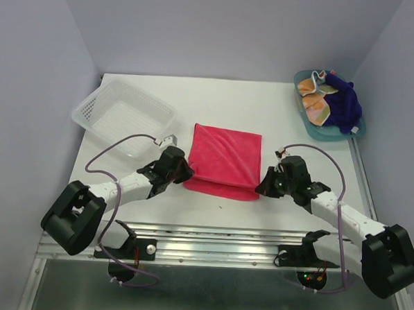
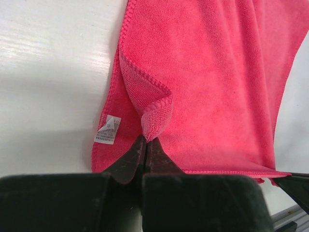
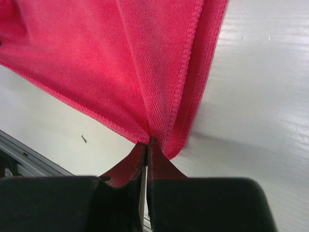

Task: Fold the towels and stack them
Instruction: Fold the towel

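1. Pinching the near-left corner of the pink towel [image 1: 224, 159] with the left claw [image 2: 145, 141], clenched on a thin tuft of hem.
2. Gripping the near-right corner with the right claw [image 3: 147, 142], clamped on cloth too.
3. Lying mid-counter [image 1: 231, 101], seemingly doubled over; orange towel [image 1: 313, 99] and purple towel [image 1: 345, 103] heaped in the tray [image 1: 333, 136], far right.
4. Likely to slip on the left: shallow bite, perhaps top layer only.
5. Likely to skew the fold if raised unevenly.
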{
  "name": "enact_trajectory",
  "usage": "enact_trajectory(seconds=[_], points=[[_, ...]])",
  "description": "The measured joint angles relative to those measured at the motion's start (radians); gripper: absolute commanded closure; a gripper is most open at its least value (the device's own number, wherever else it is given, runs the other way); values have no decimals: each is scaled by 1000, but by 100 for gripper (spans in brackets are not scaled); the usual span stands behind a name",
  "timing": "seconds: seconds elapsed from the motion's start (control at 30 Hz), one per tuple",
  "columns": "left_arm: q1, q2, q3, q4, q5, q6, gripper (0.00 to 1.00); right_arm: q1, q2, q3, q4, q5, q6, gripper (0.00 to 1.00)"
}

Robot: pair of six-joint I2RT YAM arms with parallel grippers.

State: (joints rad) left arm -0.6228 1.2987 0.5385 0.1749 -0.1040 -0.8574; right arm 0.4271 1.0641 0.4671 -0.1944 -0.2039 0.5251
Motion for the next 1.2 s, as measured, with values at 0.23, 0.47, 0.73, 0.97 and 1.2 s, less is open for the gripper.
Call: enact_trajectory(seconds=[0.23,0.47,0.73,0.97,1.2], points=[[-12,30,-5,0,4,-15,61,0,27,-25,16,-4,7,67],[-18,-25,-43,-43,-6,-20,41,1,-6,-37,-5,-27,4,43],[-36,-239,-67,-143,-31,-15,22,1,-171,-24,-91,-33,6,30],[-38,-242,23,-214,-97,36,18,1,-100,95,-118,108,35,29],[-3,108,389,-208,-129,152,18,-1,160,351,-108,256,51,39]])
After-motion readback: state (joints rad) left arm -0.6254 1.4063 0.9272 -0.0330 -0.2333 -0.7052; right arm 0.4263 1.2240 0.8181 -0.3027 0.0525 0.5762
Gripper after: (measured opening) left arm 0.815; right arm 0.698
